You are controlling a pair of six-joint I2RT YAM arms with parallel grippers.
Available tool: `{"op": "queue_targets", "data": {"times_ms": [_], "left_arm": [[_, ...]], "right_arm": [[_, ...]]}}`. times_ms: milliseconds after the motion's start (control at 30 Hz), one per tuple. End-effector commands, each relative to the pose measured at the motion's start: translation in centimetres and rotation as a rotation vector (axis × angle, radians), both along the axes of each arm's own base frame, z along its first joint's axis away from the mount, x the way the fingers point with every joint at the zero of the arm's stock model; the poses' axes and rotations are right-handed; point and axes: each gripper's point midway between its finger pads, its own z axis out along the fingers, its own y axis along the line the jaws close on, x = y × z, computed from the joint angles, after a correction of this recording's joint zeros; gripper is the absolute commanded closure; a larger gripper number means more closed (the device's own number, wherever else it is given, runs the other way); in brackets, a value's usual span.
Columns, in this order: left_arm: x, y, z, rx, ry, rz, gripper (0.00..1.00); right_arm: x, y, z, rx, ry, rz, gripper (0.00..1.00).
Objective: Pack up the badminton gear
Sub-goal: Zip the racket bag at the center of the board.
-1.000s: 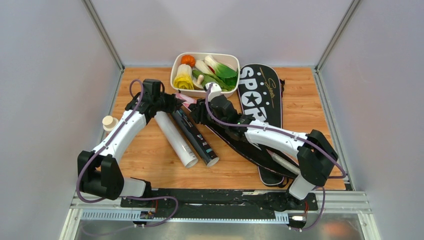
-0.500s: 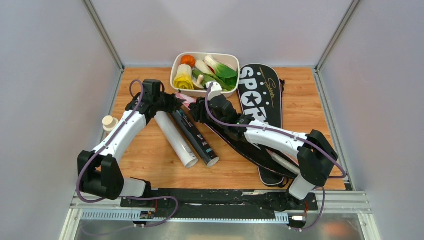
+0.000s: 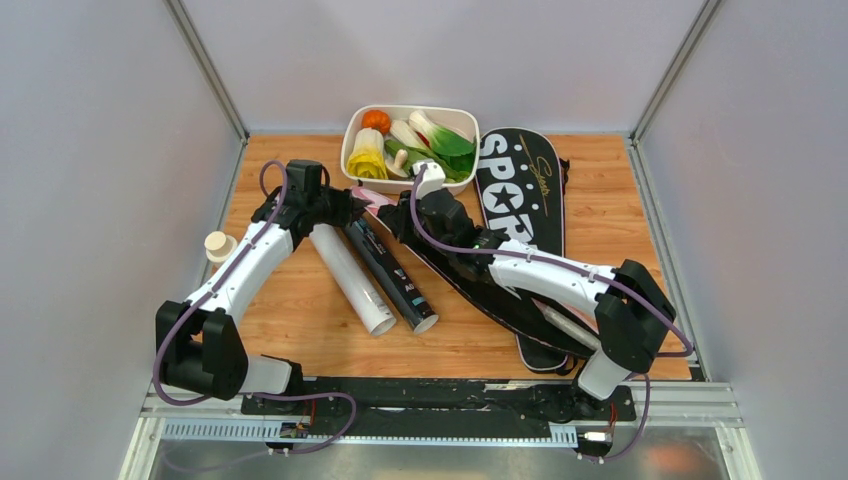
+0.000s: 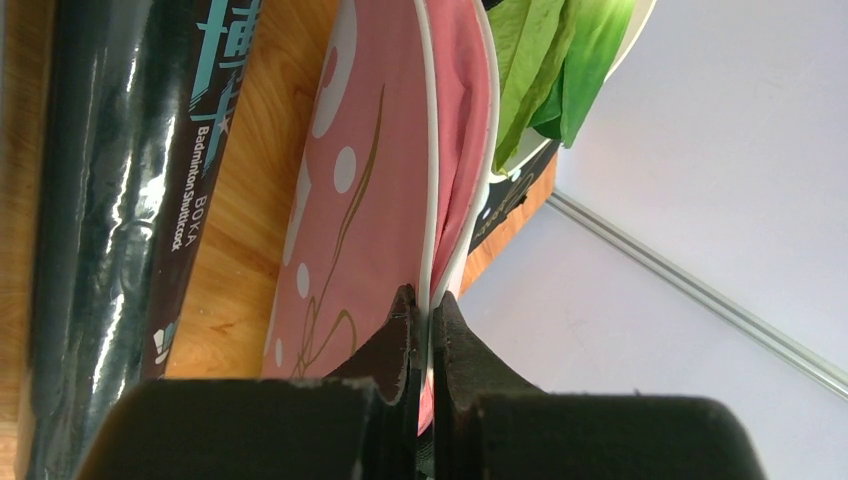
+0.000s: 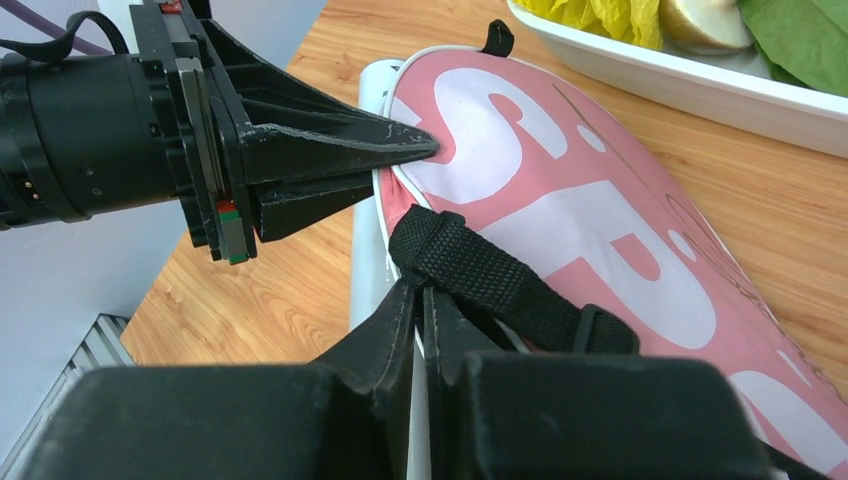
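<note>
Near the tabletop's (image 3: 300,335) far edge, left end effector (image 4: 425,300) and right end effector (image 5: 422,292) each pinch the pink cover's (image 5: 600,200) rim.

Wooden table (image 3: 620,210) between pale grey walls (image 3: 100,150)

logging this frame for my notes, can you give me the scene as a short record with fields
left gripper: shut on the white edge of the pink cover
right gripper: shut on the same cover's edge, just below its black strap
tubes: black tube and white tube lying side by side, left of the pink cover
black cover: lying right of the tray
</note>
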Motion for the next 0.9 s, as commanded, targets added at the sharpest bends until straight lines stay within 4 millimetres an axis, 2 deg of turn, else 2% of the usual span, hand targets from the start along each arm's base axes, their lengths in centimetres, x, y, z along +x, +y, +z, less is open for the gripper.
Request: {"op": "queue_targets", "data": {"times_ms": [0,233,567,867], "left_arm": [[-0.4,-0.5,1.5,-0.045,-0.026,-0.008,1.00],[0.3,-0.1,1.8,-0.020,-0.032,0.012,1.00],[1.6,0.1,3.5,0.004,-0.079,0.033,1.00],[1.5,-0.2,3.1,0.012,-0.072,0.039,1.00]], "right_arm": [[1.0,0.1,4.5,0.080,-0.092,-0.035,0.99],[0.9,-2.7,4.0,0.007,-0.121,-0.085,1.00],[-2.2,-4.7,0.8,-0.070,-0.034,-0.004,1.00],[-4.4,-7.4,-0.7,-0.066,0.037,-0.032,1.00]]}}
